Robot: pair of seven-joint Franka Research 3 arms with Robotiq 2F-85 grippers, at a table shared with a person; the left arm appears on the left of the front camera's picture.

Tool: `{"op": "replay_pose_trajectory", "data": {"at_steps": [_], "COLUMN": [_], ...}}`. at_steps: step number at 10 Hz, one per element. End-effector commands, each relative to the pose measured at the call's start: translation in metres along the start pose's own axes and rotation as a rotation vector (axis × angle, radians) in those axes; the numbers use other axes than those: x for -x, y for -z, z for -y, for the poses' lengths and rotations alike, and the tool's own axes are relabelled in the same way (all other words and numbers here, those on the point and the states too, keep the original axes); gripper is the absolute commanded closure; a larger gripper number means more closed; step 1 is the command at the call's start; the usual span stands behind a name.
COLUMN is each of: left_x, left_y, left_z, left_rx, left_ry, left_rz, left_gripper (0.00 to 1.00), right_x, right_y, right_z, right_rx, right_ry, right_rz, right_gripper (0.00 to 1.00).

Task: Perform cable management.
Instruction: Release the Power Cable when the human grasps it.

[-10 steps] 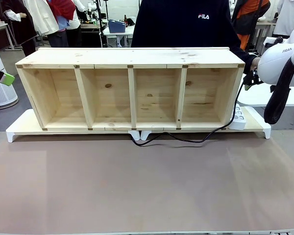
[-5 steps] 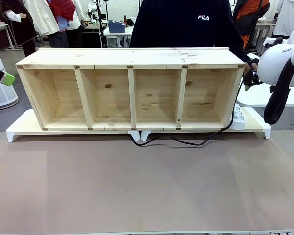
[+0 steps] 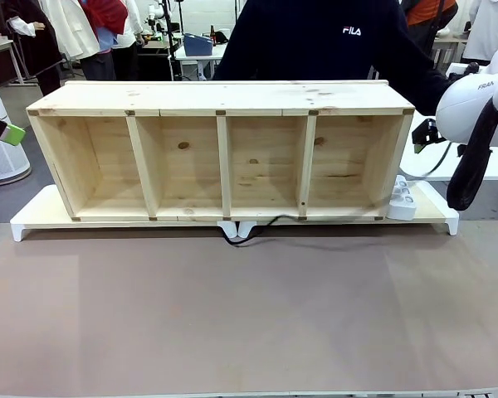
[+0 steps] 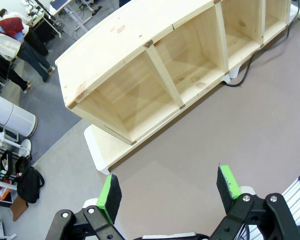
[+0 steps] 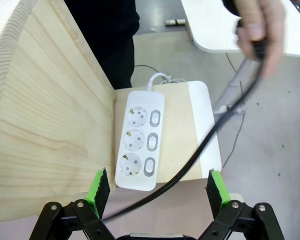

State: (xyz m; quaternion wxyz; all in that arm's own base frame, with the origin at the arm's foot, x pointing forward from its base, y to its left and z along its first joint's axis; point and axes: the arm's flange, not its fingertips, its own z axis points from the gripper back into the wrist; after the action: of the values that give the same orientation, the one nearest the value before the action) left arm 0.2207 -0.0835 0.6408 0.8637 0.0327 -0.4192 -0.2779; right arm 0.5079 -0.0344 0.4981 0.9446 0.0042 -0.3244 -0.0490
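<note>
Thin black cable (image 5: 210, 135), plug end pinched in the person's fingers, running slack down past the shelf's end

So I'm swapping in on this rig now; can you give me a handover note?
Left hand: open, holding nothing, above the mat facing the shelf.
Right hand: open, over the power strip at the shelf's right end.
Cable: the person's hand holds its plug end up; it runs down between the right fingers.
Done: nothing gripped yet.
Left: probably take and route the cable.
</note>
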Motion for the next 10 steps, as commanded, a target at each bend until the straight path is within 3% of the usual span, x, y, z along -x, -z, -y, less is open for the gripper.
{"op": "replay_pose_trajectory", "data": {"at_steps": [1, 10], "left_x": [0.0005, 0.0005], "left_y": [0.0021, 0.0021], "left_z": [0.0007, 0.0007], "left_rx": [0.0, 0.0], "left_ry": [0.0, 0.0], "left_rz": [0.007, 0.007], "left_gripper": [0.0, 0.0], "right_x": [0.0009, 0.0009], "right_y": [0.0006, 0.0006], "right_z": [0.0003, 0.0003], "right_rx": [-0.001, -0.001], "right_ry": [0.002, 0.002], "right_rz": [-0.009, -0.009], "right_gripper": [0.0, 0.0]}}
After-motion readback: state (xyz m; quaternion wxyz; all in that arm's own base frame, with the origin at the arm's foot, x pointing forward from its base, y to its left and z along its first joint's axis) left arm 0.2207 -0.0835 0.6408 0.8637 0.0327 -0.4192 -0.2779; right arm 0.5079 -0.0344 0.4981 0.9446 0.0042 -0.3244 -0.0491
